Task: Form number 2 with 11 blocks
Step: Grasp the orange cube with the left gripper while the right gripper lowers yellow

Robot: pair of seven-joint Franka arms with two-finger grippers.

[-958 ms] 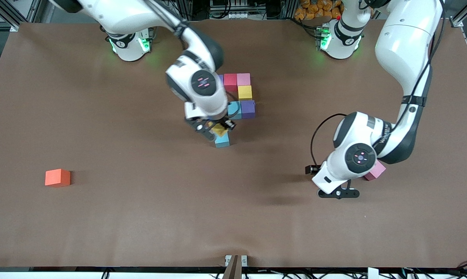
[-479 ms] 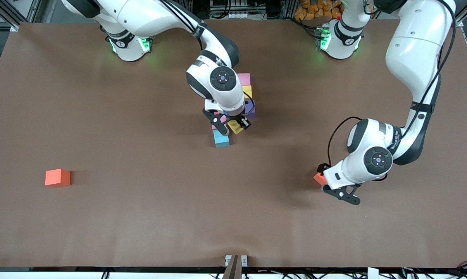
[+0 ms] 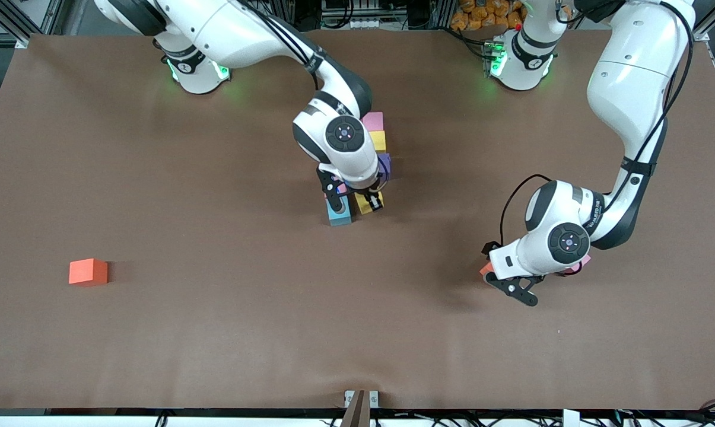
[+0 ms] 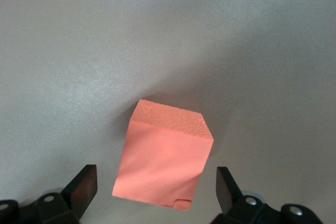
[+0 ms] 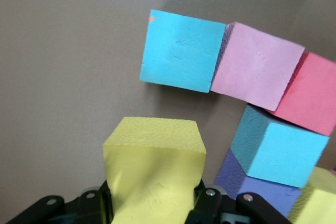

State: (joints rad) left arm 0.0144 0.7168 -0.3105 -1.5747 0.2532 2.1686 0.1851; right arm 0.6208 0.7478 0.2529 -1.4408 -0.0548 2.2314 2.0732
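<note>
So there's a matte brown table, with a lone orange foam cube near its right-arm end. The cluster mid-table has a pink cube, yellow cube, purple cube and light blue cube. Salmon-orange cube too.

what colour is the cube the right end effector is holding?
Yellow cube, clamped in the right end effector; clearest in the right wrist view.
</note>
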